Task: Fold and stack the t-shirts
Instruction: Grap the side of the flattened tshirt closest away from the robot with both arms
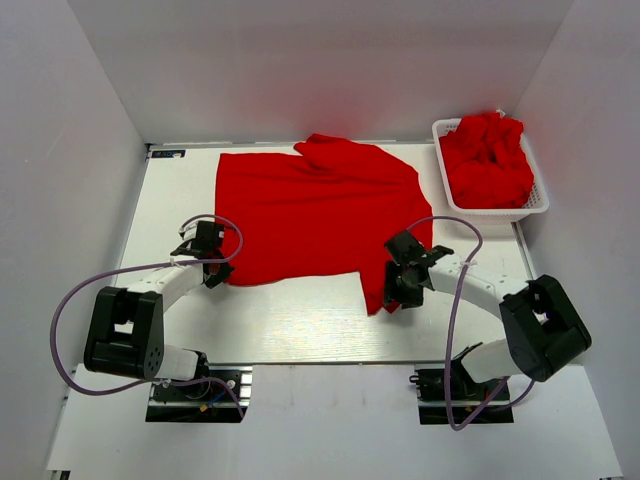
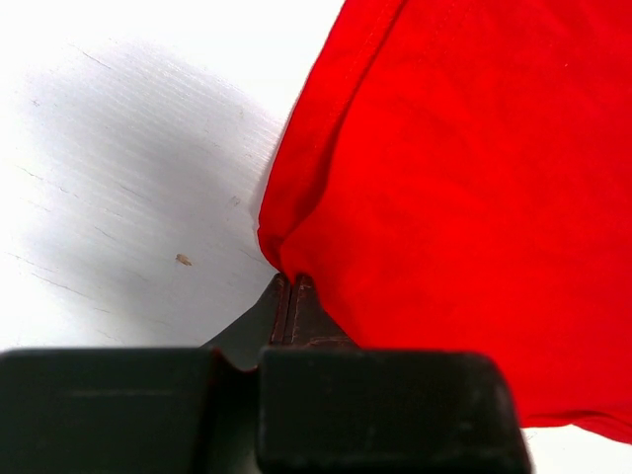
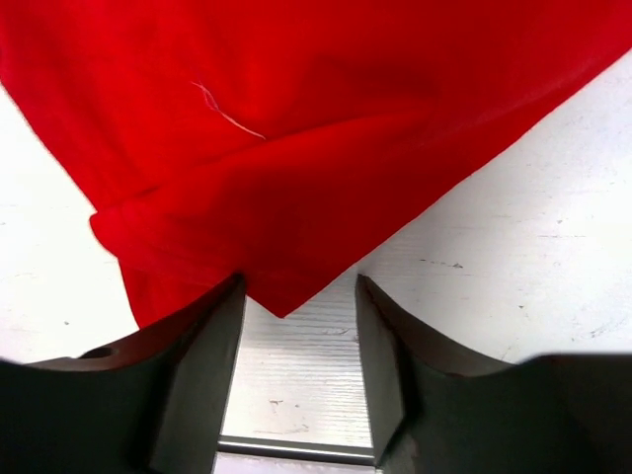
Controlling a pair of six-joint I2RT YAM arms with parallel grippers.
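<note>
On the scuffed white table between white walls, left gripper seemingly pinches the t-shirt; right gripper gapes.

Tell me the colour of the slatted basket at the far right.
White; the basket shows best in the top external view.

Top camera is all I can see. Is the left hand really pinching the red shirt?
Observer: Yes. In its wrist view the left hand is shut, with the shirt corner pinched at its tips.
Operator: And the right one?
Observer: The right hand is open; a shirt corner lies between its fingers, not gripped.
Operator: Anything funny?
Observer: A pale loose thread lies on the cloth.
</note>
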